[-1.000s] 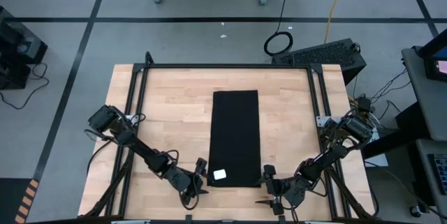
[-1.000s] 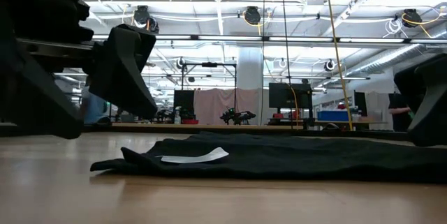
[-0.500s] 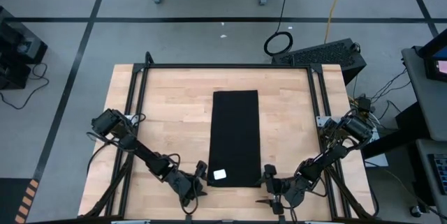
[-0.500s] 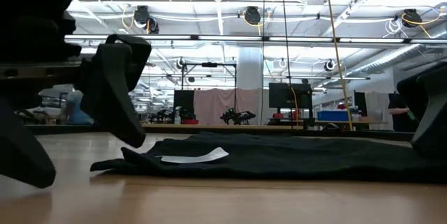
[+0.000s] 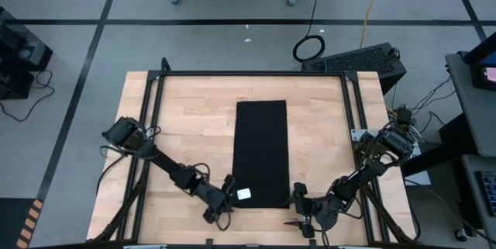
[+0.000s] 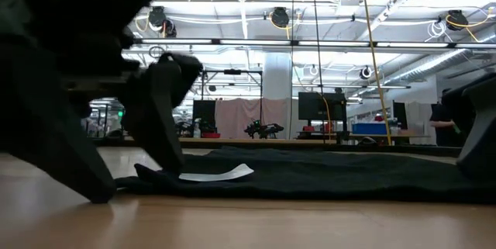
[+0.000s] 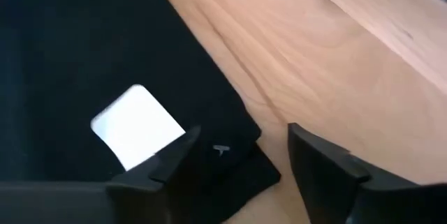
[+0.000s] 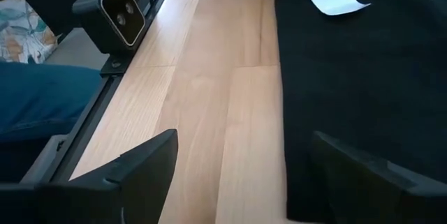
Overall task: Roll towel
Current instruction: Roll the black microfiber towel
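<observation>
The black towel (image 5: 260,140) lies flat and lengthwise in the middle of the wooden table, its white tag (image 5: 243,194) near the near left corner. My left gripper (image 5: 229,199) is open, low at that corner: in the left wrist view (image 7: 241,144) one finger stands over the cloth beside the tag (image 7: 136,126), the other over bare wood. My right gripper (image 5: 297,206) is open and empty just beyond the towel's near right corner; in the right wrist view (image 8: 244,151) the towel's near edge (image 8: 283,112) runs between its fingers. My left gripper stands open across the towel's near left corner (image 7: 244,151), coming down at a slant from the table's left. In the low view one fingertip (image 6: 177,170) reaches the corner of the cloth, but I cannot tell whether it touches it.
A black frame (image 5: 248,73) runs around the table. A small camera (image 8: 122,11) sits on the near rail. Bare wood (image 5: 186,125) lies on both sides of the towel.
My left gripper has gone down and toward the table's right, closing on the towel's near left corner; its fingers now stand at the table top. The towel and my right gripper have kept still.
</observation>
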Controlling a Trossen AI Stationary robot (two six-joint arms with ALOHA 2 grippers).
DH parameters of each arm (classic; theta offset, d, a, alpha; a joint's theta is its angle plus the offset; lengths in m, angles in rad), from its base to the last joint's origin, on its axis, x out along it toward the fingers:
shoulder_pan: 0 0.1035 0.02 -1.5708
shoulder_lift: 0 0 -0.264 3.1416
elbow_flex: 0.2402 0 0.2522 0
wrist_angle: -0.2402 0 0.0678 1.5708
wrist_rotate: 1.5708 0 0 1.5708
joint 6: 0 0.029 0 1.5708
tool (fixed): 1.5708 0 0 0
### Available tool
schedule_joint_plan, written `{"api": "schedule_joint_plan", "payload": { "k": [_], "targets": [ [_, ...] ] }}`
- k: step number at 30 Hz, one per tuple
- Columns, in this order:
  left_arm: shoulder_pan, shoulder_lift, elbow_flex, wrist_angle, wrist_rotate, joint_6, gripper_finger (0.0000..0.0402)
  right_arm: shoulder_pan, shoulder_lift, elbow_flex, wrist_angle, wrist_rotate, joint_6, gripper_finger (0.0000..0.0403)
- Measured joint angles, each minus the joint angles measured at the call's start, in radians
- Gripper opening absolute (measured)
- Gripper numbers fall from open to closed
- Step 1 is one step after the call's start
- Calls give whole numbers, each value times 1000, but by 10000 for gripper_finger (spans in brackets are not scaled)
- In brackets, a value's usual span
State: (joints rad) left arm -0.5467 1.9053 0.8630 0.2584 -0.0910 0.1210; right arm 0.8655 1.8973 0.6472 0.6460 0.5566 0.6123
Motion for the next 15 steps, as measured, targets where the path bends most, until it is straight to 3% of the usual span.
{"api": "schedule_joint_plan", "payload": {
  "k": [5,10,15],
  "targets": [
    [53,6,0,-22,99,-83,128,0,0,0,0,-1,35,314],
    [61,7,0,-44,101,-107,26,0,-1,0,0,-40,86,314],
    [61,8,-1,-47,99,-163,14,1,-3,0,-9,-93,102,313]
  ]
}}
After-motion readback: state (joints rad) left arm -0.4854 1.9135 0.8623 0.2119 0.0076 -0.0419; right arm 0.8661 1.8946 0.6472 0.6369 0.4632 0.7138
